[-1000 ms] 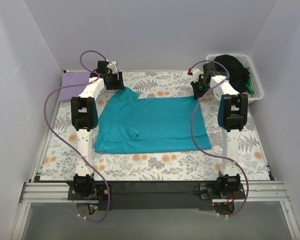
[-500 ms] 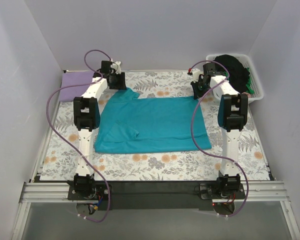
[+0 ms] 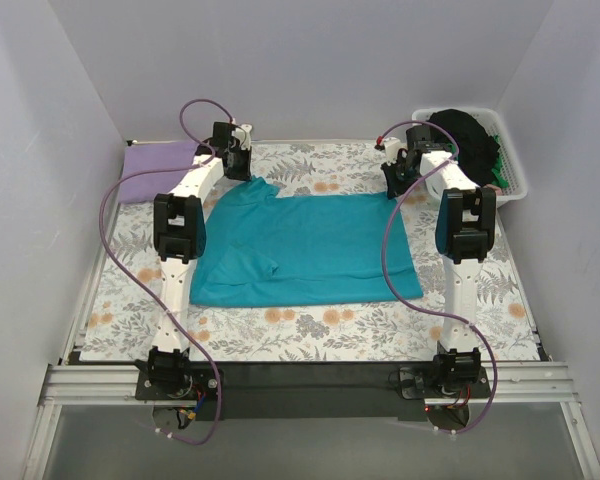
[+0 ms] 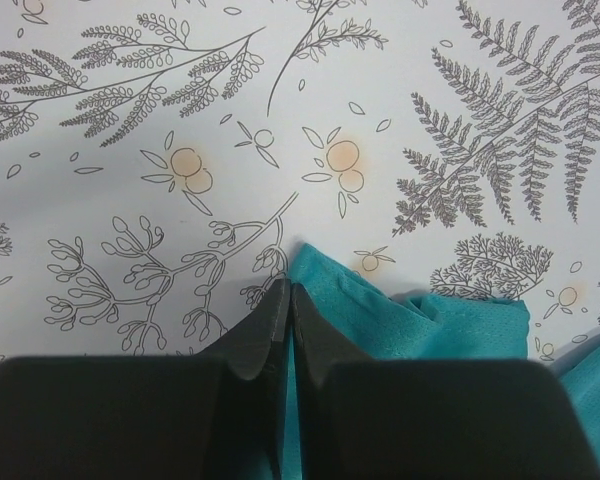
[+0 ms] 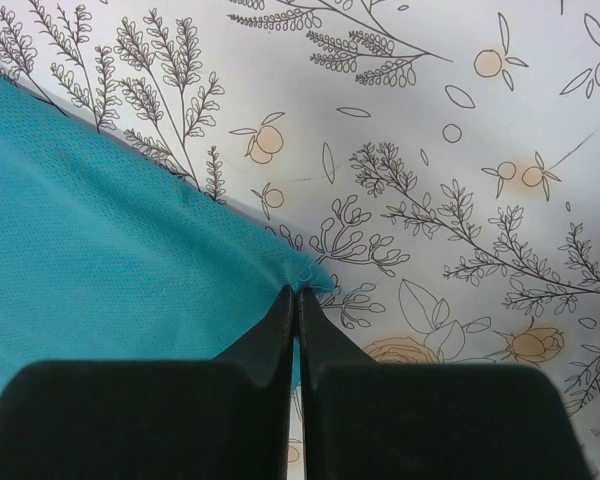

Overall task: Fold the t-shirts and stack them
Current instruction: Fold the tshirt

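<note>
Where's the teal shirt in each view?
Top: teal shirt spread flat mid-table, between the arms.
Left wrist: teal shirt lower right, corner in left gripper.
Right wrist: teal shirt left side, corner in right gripper.
Shared landmark: floral table cloth.

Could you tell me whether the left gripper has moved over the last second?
Yes. In the top view the left gripper has shifted right, away from the lavender t-shirt at the far left, towards the teal t-shirt's corner.
</note>
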Action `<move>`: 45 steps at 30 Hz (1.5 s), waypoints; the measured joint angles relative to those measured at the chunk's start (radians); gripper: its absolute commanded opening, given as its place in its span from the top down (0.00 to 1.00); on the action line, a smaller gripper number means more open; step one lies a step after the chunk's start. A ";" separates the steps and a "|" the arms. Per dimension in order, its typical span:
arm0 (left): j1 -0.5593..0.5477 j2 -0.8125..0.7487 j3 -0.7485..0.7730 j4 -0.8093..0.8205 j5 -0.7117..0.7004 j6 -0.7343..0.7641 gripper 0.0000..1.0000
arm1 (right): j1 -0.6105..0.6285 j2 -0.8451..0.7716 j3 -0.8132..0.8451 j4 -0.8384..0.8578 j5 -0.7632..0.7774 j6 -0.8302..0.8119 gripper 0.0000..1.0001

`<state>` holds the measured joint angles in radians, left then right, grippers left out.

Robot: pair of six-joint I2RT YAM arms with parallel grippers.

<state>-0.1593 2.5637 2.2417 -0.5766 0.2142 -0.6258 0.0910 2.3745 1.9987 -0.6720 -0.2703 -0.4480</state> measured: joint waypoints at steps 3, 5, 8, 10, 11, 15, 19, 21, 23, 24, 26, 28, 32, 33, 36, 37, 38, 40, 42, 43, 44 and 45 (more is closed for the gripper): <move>0.000 -0.014 -0.015 -0.003 0.004 0.000 1.00 | 0.000 -0.007 -0.010 -0.001 0.000 -0.002 0.99; 0.003 -0.043 -0.052 -0.003 0.009 0.001 1.00 | 0.000 -0.016 -0.021 -0.007 0.000 -0.005 0.99; 0.008 -0.107 -0.103 -0.009 0.018 0.003 1.00 | 0.000 -0.030 -0.035 -0.013 0.000 -0.010 0.99; 0.013 -0.154 -0.123 -0.004 0.026 0.006 1.00 | 0.000 -0.036 -0.039 -0.013 0.000 -0.013 0.99; 0.014 -0.174 -0.127 -0.002 0.030 0.006 1.00 | 0.000 -0.039 -0.040 -0.014 0.000 -0.015 0.99; 0.020 -0.234 -0.135 0.018 0.042 0.007 1.00 | 0.001 -0.050 -0.040 -0.014 -0.002 -0.019 0.99; 0.023 -0.256 -0.139 0.032 0.056 0.007 1.00 | 0.001 -0.067 -0.040 -0.015 -0.002 -0.023 0.99; 0.023 -0.259 -0.153 0.034 0.062 0.009 1.00 | 0.001 -0.079 -0.042 -0.017 -0.002 -0.028 0.99; 0.026 -0.275 -0.195 0.035 0.067 0.013 1.00 | 0.001 -0.095 -0.050 -0.019 0.002 -0.035 0.99; 0.027 -0.287 -0.223 0.035 0.070 0.017 1.00 | 0.001 -0.101 -0.051 -0.021 0.003 -0.039 0.99; 0.029 -0.327 -0.294 0.031 0.081 0.024 1.00 | 0.001 -0.120 -0.067 -0.019 0.005 -0.051 0.99; 0.035 -0.375 -0.366 0.031 0.097 0.030 1.00 | 0.001 -0.142 -0.090 -0.022 0.005 -0.060 0.99; 0.050 -0.518 -0.516 0.037 0.132 0.040 1.00 | 0.001 -0.184 -0.137 -0.029 0.005 -0.078 0.99; 0.053 -0.555 -0.545 0.040 0.138 0.042 1.00 | 0.001 -0.192 -0.146 -0.029 0.004 -0.081 0.99; 0.060 -0.650 -0.609 0.055 0.153 0.042 1.00 | 0.001 -0.209 -0.165 -0.030 0.004 -0.085 0.99; 0.060 -0.678 -0.629 0.064 0.157 0.042 1.00 | 0.001 -0.214 -0.170 -0.032 0.004 -0.087 0.99; 0.060 -0.703 -0.650 0.071 0.161 0.042 1.00 | 0.001 -0.220 -0.177 -0.031 0.004 -0.089 0.99; 0.060 -0.744 -0.688 0.077 0.168 0.042 1.00 | 0.001 -0.236 -0.195 -0.031 0.004 -0.095 0.99; 0.060 -0.772 -0.723 0.084 0.170 0.043 1.00 | 0.001 -0.256 -0.217 -0.032 0.003 -0.103 0.99; 0.059 -0.781 -0.738 0.083 0.172 0.044 1.00 | 0.001 -0.268 -0.229 -0.033 0.002 -0.107 0.99; 0.059 -0.788 -0.751 0.083 0.172 0.046 1.00 | 0.000 -0.278 -0.238 -0.035 0.002 -0.111 0.99; 0.059 -0.794 -0.764 0.085 0.172 0.047 1.00 | 0.000 -0.290 -0.248 -0.034 0.001 -0.114 0.99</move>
<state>-0.1001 1.7699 1.4776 -0.4919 0.3859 -0.5793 0.0914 2.0846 1.7508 -0.7055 -0.2695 -0.5617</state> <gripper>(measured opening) 0.009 0.023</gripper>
